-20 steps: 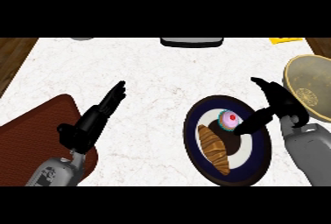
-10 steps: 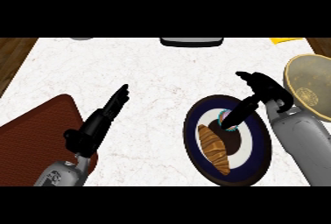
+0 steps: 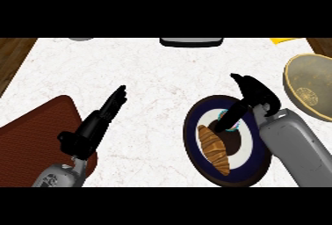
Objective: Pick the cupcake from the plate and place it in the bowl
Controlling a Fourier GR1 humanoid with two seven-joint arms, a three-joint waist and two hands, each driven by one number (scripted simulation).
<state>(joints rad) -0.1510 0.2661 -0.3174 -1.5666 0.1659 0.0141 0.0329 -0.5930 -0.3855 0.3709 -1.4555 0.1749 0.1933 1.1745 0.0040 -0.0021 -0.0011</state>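
Observation:
A dark blue plate with a white ring around a dark brown centre lies on the counter at the right. A croissant rests on it. The cupcake sits at the plate's far side, and only slivers of its teal wrapper and pink top show. My right hand hovers over that far edge; its thumb lies across the cupcake and its fingers are spread beyond it, not closed round it. The tan bowl stands to the right of the plate. My left hand is open at the left, fingers straight, holding nothing.
A brown mat lies at the left edge under my left forearm. A dark object, a grey item and a yellow item sit along the counter's far edge. Wooden floor shows at both top corners.
My right hand has moved left from the bowl side onto the plate, and its thumb now covers the cupcake. The left hand has barely shifted.

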